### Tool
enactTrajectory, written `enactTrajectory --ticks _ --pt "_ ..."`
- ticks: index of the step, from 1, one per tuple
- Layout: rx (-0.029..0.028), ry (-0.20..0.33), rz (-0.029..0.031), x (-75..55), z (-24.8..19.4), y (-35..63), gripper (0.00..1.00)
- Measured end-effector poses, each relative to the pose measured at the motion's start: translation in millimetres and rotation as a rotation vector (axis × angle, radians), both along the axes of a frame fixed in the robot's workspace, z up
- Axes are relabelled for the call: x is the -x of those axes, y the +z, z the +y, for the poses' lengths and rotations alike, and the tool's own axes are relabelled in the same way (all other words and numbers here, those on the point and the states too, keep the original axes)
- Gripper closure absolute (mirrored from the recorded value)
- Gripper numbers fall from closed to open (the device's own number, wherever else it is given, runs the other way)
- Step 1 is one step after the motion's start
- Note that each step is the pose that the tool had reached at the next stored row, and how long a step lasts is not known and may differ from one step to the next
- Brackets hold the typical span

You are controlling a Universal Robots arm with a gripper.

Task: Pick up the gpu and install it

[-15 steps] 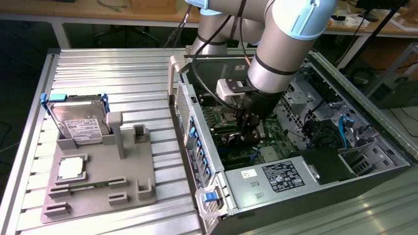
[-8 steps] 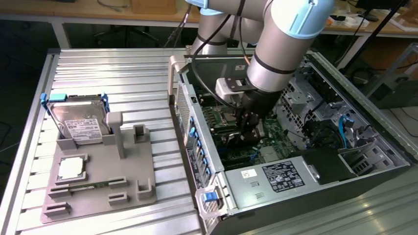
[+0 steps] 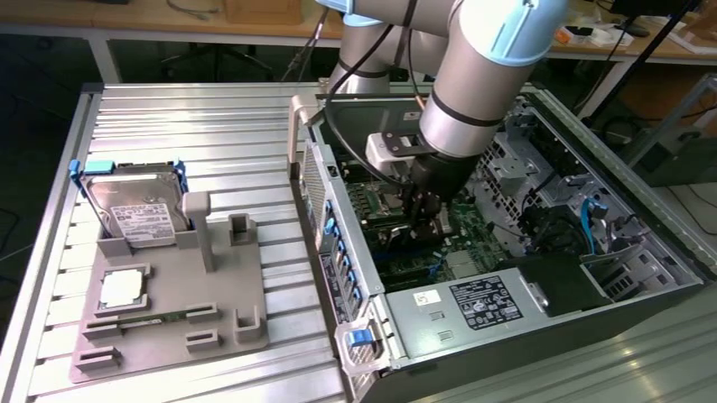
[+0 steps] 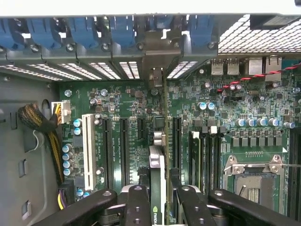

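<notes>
The robot arm (image 3: 471, 75) is reaching down into the open computer case (image 3: 538, 277), which is lying on its side on the metal table (image 3: 191, 117). The gripper (image 3: 424, 220) is staying low over the green motherboard (image 3: 387, 201), in the middle of the case.

In the wrist view, the two black fingers (image 4: 138, 205) of the gripper (image 4: 160, 207) are pressing from both sides on the graphics card (image 4: 160, 188), so the gripper is clamped on it. The card is standing on its thin edge between the fingers, seen from above as a narrow strip. Its metal bracket (image 4: 156, 75) is reaching to the back wall of the case, beside the blue slot clips (image 4: 117, 30). The card is sitting over the motherboard (image 4: 122, 117), between the long black slots (image 4: 123, 150); I cannot tell if it is fully inside a slot.

On the exterior view's left, a grey holder (image 3: 168, 311) is lying on the table. A hard drive (image 3: 134, 206) is standing in it, and a processor chip (image 3: 121, 290) and a memory stick (image 3: 146, 319) are resting on it, well apart from the gripper.
</notes>
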State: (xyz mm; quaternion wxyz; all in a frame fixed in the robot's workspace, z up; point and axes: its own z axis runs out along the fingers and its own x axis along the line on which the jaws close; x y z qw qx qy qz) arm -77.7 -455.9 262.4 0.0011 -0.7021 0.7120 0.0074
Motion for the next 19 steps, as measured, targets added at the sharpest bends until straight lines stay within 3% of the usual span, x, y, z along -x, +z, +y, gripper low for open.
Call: enactTrajectory --ticks 19 --pt "-0.0003 -0.012 0.0000 2.6 -1.0 4.2 0.73"
